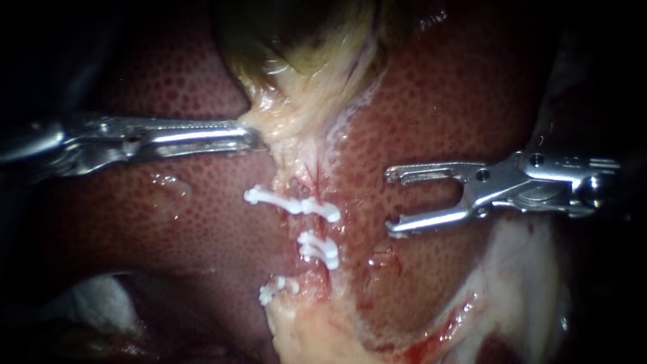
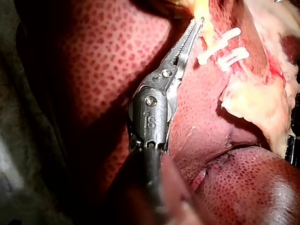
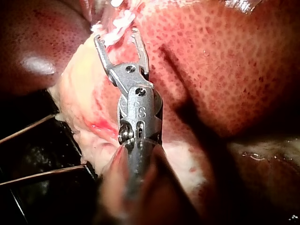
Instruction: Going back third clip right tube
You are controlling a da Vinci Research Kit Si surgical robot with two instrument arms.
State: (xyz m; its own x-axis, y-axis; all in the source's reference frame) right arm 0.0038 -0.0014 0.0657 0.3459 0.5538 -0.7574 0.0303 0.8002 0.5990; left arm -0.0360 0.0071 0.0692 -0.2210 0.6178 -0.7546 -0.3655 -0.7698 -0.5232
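Endoscope view suggests the reasoning: my left tool (image 1: 251, 138), jaws closed on pale tissue (image 1: 290, 114) just above the tube (image 1: 313, 178), seems to hold it taut so the three white clips (image 1: 318, 248) across that tube lie exposed, while my right tool (image 1: 391, 202), gaping wide and empty, stands beside the tube, touching nothing.

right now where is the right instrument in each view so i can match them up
Endoscope: the right instrument comes in from the right at mid height, jaws open, stopping short of the white clips.
Left wrist: I cannot make it out. Only the left instrument shows, shut on pale tissue beside the clips.
Right wrist: it is the camera's own instrument, jaws open, with the clips just ahead.
Shared landmark: the white clips.
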